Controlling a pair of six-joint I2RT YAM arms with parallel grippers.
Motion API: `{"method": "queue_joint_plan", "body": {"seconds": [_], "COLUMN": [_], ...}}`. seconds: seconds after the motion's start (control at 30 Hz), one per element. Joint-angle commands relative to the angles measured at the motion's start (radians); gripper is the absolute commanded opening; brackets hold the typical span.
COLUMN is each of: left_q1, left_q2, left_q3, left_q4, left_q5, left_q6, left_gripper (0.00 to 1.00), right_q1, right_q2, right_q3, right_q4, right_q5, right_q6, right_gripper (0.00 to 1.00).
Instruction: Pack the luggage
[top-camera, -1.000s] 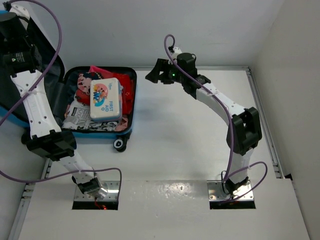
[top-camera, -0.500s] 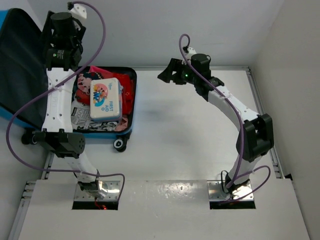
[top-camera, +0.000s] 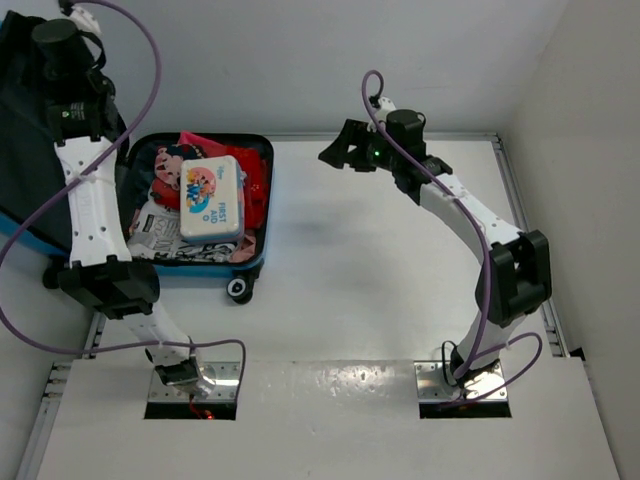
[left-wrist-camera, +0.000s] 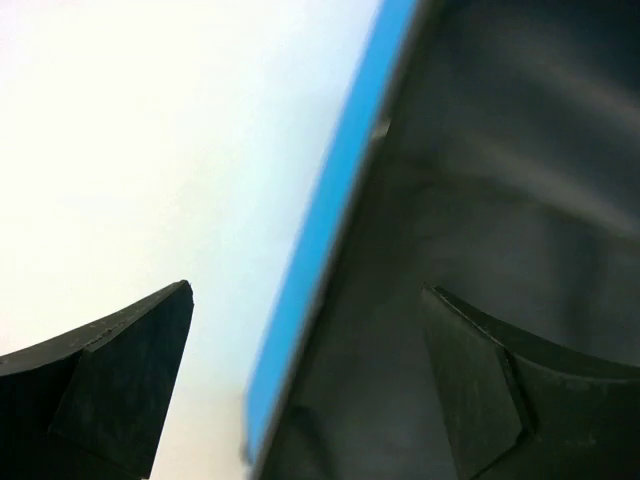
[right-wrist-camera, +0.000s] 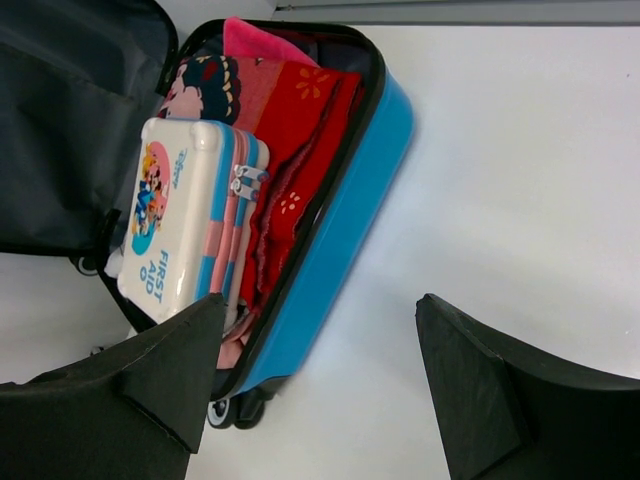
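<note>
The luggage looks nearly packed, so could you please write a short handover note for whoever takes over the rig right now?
Left gripper: jaws open, one on each side of the blue edge of the raised lid, not clamped on it.
Right gripper: jaws open and empty, hovering over the table to the right of the luggage.
Luggage: open at the table's far left, its base holding a first aid box on top of red clothing and other garments.
Done: the base looks filled.
Left: likely fold the lid down and zip it.
</note>
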Motion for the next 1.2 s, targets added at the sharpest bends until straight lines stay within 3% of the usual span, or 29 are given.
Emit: {"method": "queue_joint_plan", "body": {"seconds": [0.0,0.23,0.37,0.47,0.5,0.6,0.67,0.7,0.8,0.87,0.9,0.93,0.97,1.03,1.1,1.13,1.17], "left_q1": [0.068,0.182,0.191,0.167,0.151,0.067,-0.02,-0.052,-0.209,-0.312,-0.429,-0.497,-0.646,-0.81,-0.968,-1.101,-1.155], "left_q2": [-0.011,0.066,0.09,0.101,0.101,0.069,0.037,0.037,0.017,0.008,0.007,-0.023,-0.035,-0.045,-0.01,0.024,0.117], "left_q3": [-0.009,-0.009,-0.032,-0.032,-0.032,-0.078,-0.144,-0.157,-0.176,-0.2,-0.213,-0.231,-0.266,-0.276,-0.186,-0.123,-0.042], "left_q4": [0.079,0.105,0.164,0.203,0.212,0.278,0.322,0.348,0.349,0.349,0.349,0.349,0.349,0.349,0.336,0.321,0.3], "left_q5": [-0.032,0.03,0.059,0.077,0.077,0.097,0.106,0.106,0.106,0.126,0.149,0.178,0.247,0.316,0.373,0.373,0.361], "left_q6": [0.112,0.134,0.143,0.143,0.152,0.183,0.192,0.203,0.184,0.149,0.132,0.087,0.06,0.011,-0.079,-0.114,-0.162], "left_gripper": [0.99,0.99,0.92,0.63,0.45,0.23,0.2,0.13,0.12,0.41,0.56,0.87,1.0,1.0,1.0,1.0,1.0], "right_q1": [0.003,0.015,0.013,0.01,0.009,-0.005,-0.008,-0.022,-0.043,-0.06,-0.065,-0.078,-0.079,-0.092,-0.097,-0.102,-0.106], "right_q2": [0.023,0.06,0.066,0.057,0.056,0.043,0.026,0.02,0.0,-0.019,-0.028,-0.031,-0.045,-0.046,-0.057,-0.059,-0.063], "right_q3": [0.063,0.09,0.093,0.085,0.077,0.054,0.033,0.028,0.007,-0.006,-0.019,-0.027,-0.042,-0.064,-0.084,-0.09,-0.105], "right_q4": [0.036,0.041,0.041,0.043,0.043,0.044,0.044,0.046,0.041,0.036,0.033,0.033,0.033,0.008,-0.006,-0.013,-0.034], "right_q5": [-0.022,-0.018,-0.012,-0.01,-0.011,-0.012,-0.015,-0.015,-0.022,-0.031,-0.036,-0.038,-0.038,-0.042,-0.019,-0.009,0.004], "right_q6": [0.003,0.006,0.006,0.0,0.0,0.0,-0.003,-0.003,-0.003,-0.002,-0.002,-0.003,-0.002,-0.006,-0.009,-0.025,-0.026], "right_gripper": [0.77,0.77,0.77,0.77,0.77,0.77,0.77,0.77,0.77,0.77,0.77,0.77,0.77,0.77,0.77,0.77,0.77]}}
